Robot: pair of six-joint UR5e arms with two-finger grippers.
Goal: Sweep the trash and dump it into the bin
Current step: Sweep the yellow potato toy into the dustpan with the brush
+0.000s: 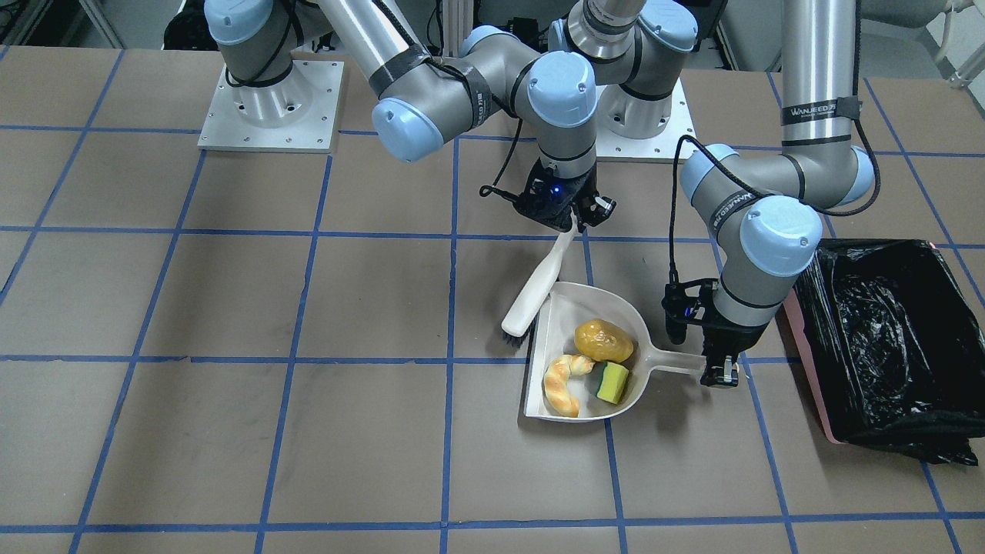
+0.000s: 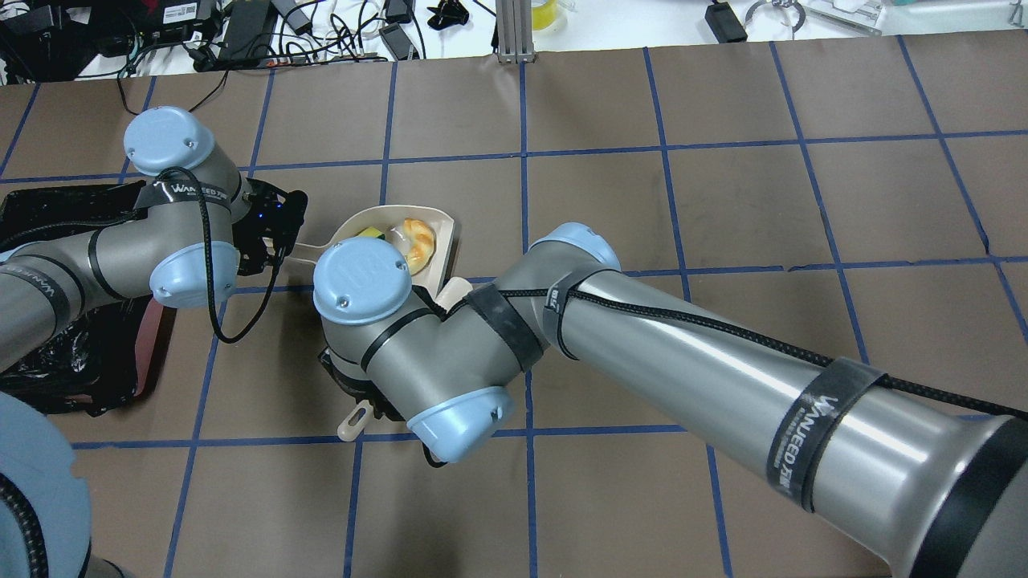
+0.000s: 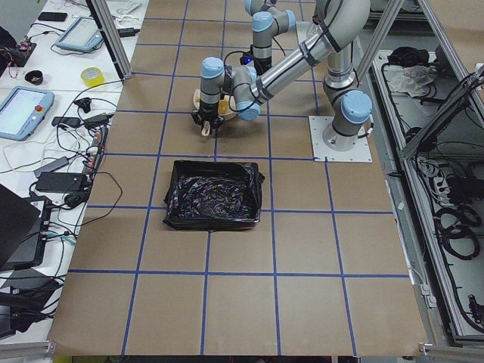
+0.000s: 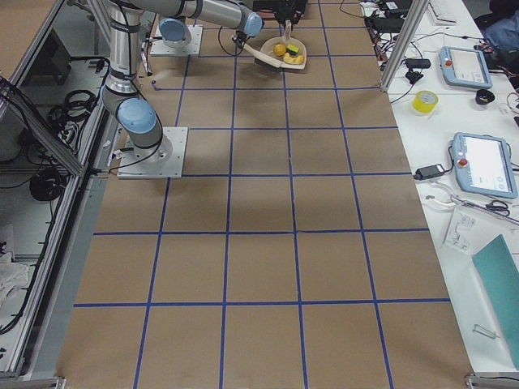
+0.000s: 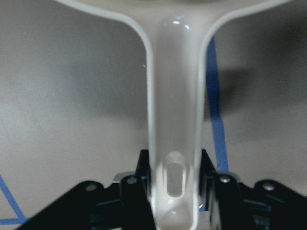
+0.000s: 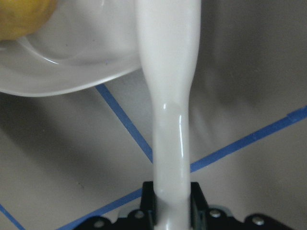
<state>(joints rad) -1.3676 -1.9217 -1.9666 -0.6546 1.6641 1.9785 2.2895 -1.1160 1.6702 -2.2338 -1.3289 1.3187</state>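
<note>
Here, blue tape (image 1: 231,358) grids the brown table (image 1: 231,292) beneath the bin (image 1: 869,323).

A robotics lab: grid-taped table (image 4: 259,267), teach pendants (image 4: 484,164), cable-strewn side benches (image 3: 53,60).

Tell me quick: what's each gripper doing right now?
Left gripper: closed on the handle of the dustpan.
Right gripper: closed on the handle of the brush.

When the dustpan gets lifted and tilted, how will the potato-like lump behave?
Likely rolls first: the potato-like lump is rounded and glossy, loose on the smooth dustpan. The sponge lies close beside it, so it may get nudged along. It looks rigid, unlikely to deform.
</note>
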